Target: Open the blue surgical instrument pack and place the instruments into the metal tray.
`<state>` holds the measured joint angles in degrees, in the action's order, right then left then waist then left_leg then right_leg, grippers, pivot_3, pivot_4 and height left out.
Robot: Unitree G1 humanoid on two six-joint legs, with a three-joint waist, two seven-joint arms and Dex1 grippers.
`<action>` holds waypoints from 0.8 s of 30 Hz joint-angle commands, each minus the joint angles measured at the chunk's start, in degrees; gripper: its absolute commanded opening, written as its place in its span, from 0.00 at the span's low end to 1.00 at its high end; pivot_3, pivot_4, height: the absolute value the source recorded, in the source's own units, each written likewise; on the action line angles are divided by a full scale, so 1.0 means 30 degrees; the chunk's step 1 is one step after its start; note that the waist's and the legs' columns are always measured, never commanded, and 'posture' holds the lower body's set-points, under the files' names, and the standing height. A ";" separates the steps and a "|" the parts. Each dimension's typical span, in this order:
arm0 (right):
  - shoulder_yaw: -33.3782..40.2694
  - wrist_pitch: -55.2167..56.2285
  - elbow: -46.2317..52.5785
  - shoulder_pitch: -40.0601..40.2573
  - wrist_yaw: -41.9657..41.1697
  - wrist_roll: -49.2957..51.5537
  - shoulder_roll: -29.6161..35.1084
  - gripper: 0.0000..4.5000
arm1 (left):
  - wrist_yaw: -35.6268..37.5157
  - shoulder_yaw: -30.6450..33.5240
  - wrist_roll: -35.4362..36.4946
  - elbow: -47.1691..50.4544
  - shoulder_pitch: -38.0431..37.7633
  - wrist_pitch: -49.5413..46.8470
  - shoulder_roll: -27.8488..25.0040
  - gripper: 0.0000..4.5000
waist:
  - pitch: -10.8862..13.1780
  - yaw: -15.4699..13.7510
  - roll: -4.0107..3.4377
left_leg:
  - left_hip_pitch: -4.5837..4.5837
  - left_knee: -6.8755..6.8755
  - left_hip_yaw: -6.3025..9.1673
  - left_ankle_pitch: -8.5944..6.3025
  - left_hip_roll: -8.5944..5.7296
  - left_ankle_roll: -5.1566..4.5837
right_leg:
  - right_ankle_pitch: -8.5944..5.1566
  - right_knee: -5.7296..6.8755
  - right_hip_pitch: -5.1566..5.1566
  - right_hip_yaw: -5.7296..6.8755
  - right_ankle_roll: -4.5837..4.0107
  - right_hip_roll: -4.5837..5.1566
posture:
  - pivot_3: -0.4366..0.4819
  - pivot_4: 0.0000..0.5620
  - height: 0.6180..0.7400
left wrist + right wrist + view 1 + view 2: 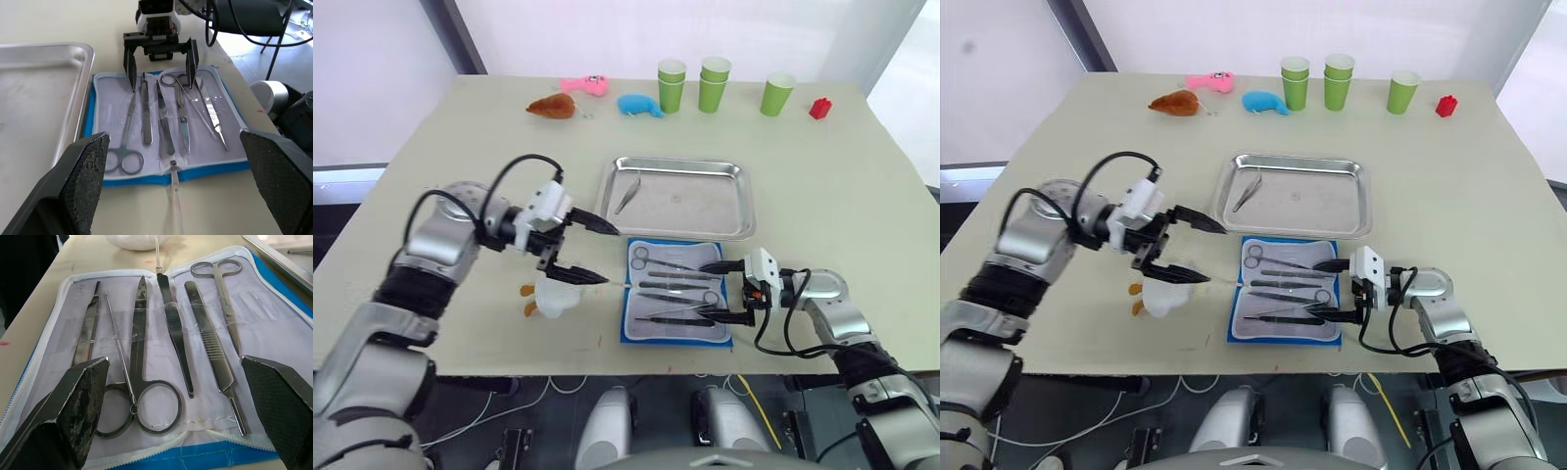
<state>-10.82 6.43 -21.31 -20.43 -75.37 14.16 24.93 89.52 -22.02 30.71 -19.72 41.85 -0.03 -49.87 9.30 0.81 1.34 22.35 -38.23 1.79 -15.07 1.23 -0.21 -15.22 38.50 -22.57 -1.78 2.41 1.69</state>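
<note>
The blue surgical instrument pack (677, 331) lies unfolded in front of the metal tray (700, 204), pale lining up. Several silver instruments (668, 285) rest side by side on the lining, among them ring-handled scissors (142, 382) and straight tweezers (208, 342). One thin silver tool (627, 192) lies in the tray's left part. My left gripper (610, 257) hangs open just left of the pack, its fingers (83, 181) pointing at it. My right gripper (707, 291) is open at the pack's right edge, low over the instruments' ends, with nothing held.
A white soft toy (553, 297) lies under my left gripper. At the table's far edge stand two stacks of green cups (713, 83), a single green cup, a red block (819, 108), a blue whale toy (639, 105), a pink toy (586, 86) and a brown toy (552, 106). The pack sits close to the table's front edge.
</note>
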 commanded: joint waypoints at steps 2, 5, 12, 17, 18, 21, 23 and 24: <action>-0.0650 -0.0621 -0.1045 0.0863 0.0032 -0.0722 0.0126 1.00 | -0.0506 0.0920 -0.2142 -0.1029 0.0341 0.1031 0.1568 1.00 | -0.0001 0.0014 0.0000 | -0.0001 -0.0004 0.0000 0.0000 0.0000 0.0000 | 0.0000 0.0007 -0.0001 0.0001 -0.0001 -0.0002 | 0.48 0.27 1.00; -0.0632 -0.0621 -0.1017 0.0872 0.0026 -0.0746 0.0215 1.00 | -0.0638 0.1177 -0.3222 -0.2038 0.0578 0.1704 0.2470 1.00 | -0.0004 0.0004 0.0003 | -0.0004 -0.0005 0.0004 0.0000 0.0000 0.0000 | 0.0001 0.0008 0.0001 0.0002 -0.0001 -0.0002 | 0.48 0.27 1.00; -0.0519 -0.0635 -0.1036 0.0875 0.0030 -0.0749 0.0458 1.00 | -0.0546 0.1291 -0.5304 -0.4982 0.1395 0.3005 0.4228 1.00 | -0.0005 -0.0009 0.0007 | 0.0003 -0.0015 0.0004 0.0000 -0.0007 0.0000 | 0.0003 0.0008 0.0003 0.0005 0.0002 0.0003 | 0.48 0.27 1.00; -0.0526 -0.0675 -0.1023 0.0846 0.0124 -0.0735 0.0399 1.00 | -0.0476 0.1437 -0.6192 -0.6600 0.2229 0.3660 0.5451 0.60 | -0.0007 0.0001 0.0009 | 0.0020 -0.0026 0.0014 0.0000 -0.0011 0.0000 | 0.0005 0.0006 0.0002 0.0020 0.0004 0.0008 | 0.48 0.27 1.00; -0.0532 -0.0674 -0.1012 0.0851 0.0135 -0.0735 0.0393 1.00 | -0.0594 0.1472 -0.6421 -0.6983 0.2428 0.3897 0.5662 0.51 | -0.0007 0.0003 0.0009 | 0.0020 -0.0026 0.0015 0.0000 -0.0011 0.0000 | 0.0005 0.0007 0.0002 0.0020 0.0004 0.0007 | 0.48 0.27 1.00; -0.0546 -0.0666 -0.1056 0.0819 0.0169 -0.0735 0.0367 1.00 | -0.0756 0.1546 -0.7095 -0.8427 0.3146 0.4737 0.6391 0.43 | -0.0008 -0.0004 0.0010 | 0.0022 -0.0027 0.0019 0.0000 -0.0013 0.0000 | 0.0006 0.0007 0.0003 0.0027 0.0005 0.0008 | 0.48 0.27 1.00; -0.0558 -0.0663 -0.1071 0.0806 0.0188 -0.0738 0.0353 1.00 | -0.0788 0.1655 -0.7430 -0.9219 0.3503 0.5169 0.6831 0.43 | -0.0009 0.0005 0.0013 | 0.0023 -0.0029 0.0021 0.0000 -0.0015 0.0000 | 0.0006 0.0007 0.0003 0.0030 0.0005 0.0008 | 0.48 0.27 1.00; -0.0559 -0.0666 -0.1062 0.0808 0.0208 -0.0734 0.0342 1.00 | -0.0768 0.1706 -0.7578 -0.9584 0.3651 0.5400 0.7033 0.43 | -0.0009 0.0007 0.0013 | 0.0025 -0.0028 0.0021 0.0000 -0.0016 0.0000 | 0.0006 0.0007 0.0003 0.0029 0.0006 0.0008 | 0.48 0.27 1.00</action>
<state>-10.84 6.46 -21.22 -20.36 -74.89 14.22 25.39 87.14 -18.51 8.44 -47.55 51.49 14.50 -29.05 9.28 0.83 1.38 22.43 -38.32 1.86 -15.07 1.18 -0.21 -15.20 38.52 -22.57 -1.70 2.42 1.71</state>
